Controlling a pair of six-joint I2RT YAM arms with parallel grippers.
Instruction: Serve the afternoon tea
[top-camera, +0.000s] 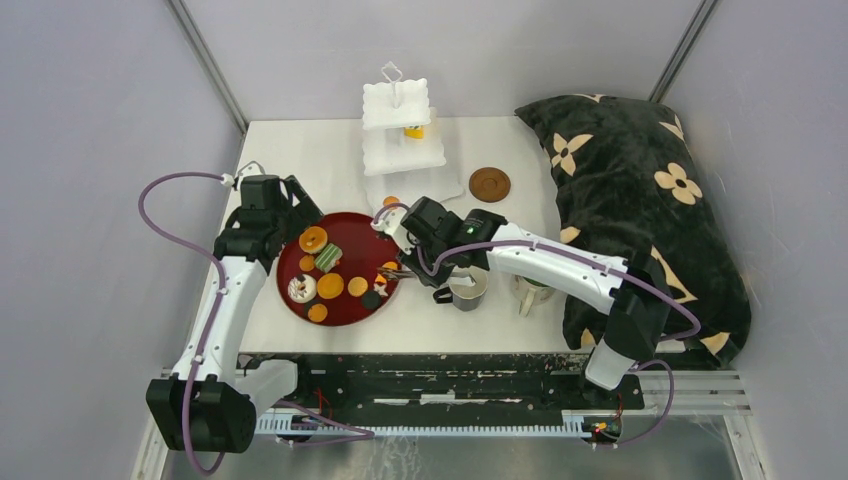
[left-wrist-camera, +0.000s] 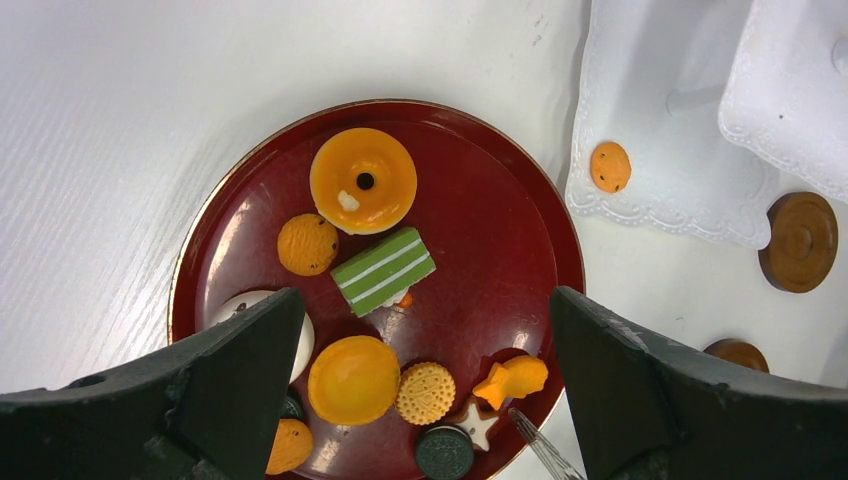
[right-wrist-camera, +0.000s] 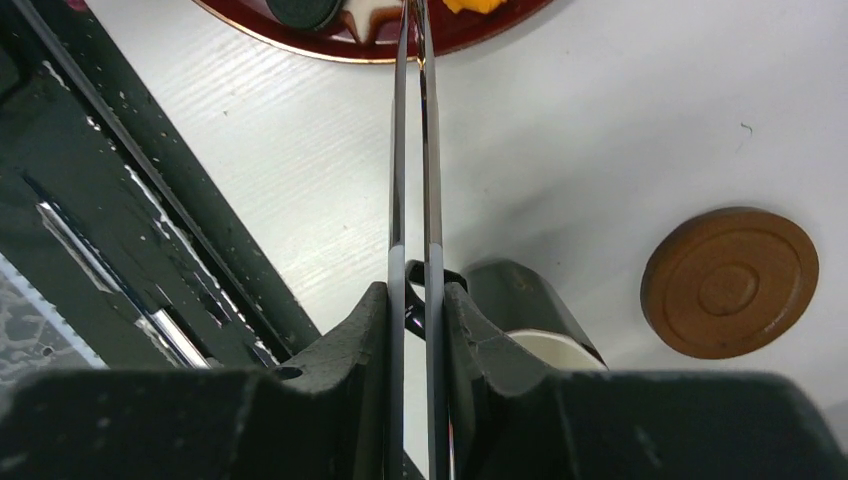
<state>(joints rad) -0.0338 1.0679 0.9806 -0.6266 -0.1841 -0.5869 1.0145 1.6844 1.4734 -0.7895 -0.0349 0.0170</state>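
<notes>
The dark red tray (left-wrist-camera: 500, 230) holds the sweets: an orange disc (left-wrist-camera: 363, 180), a green striped cake (left-wrist-camera: 383, 270), a star cookie (left-wrist-camera: 477, 424) and several orange cookies. My left gripper (left-wrist-camera: 425, 400) is open and empty above the tray (top-camera: 350, 240). My right gripper (right-wrist-camera: 415, 300) is shut on the metal tongs (right-wrist-camera: 412, 150), whose nearly closed tips (left-wrist-camera: 540, 445) lie at the tray's right rim beside the star cookie. The white three-tier stand (top-camera: 400, 130) carries one orange cookie (left-wrist-camera: 610, 166). A grey mug (top-camera: 467, 290) and a white mug (top-camera: 533, 293) stand under the right arm. No green donut shows.
A brown coaster (top-camera: 489, 184) lies right of the stand, and it also shows in the right wrist view (right-wrist-camera: 730, 282). A second coaster (left-wrist-camera: 740, 352) lies near the tray. A black flowered pillow (top-camera: 640, 200) fills the table's right side. The table's near edge borders a black rail (right-wrist-camera: 130, 220).
</notes>
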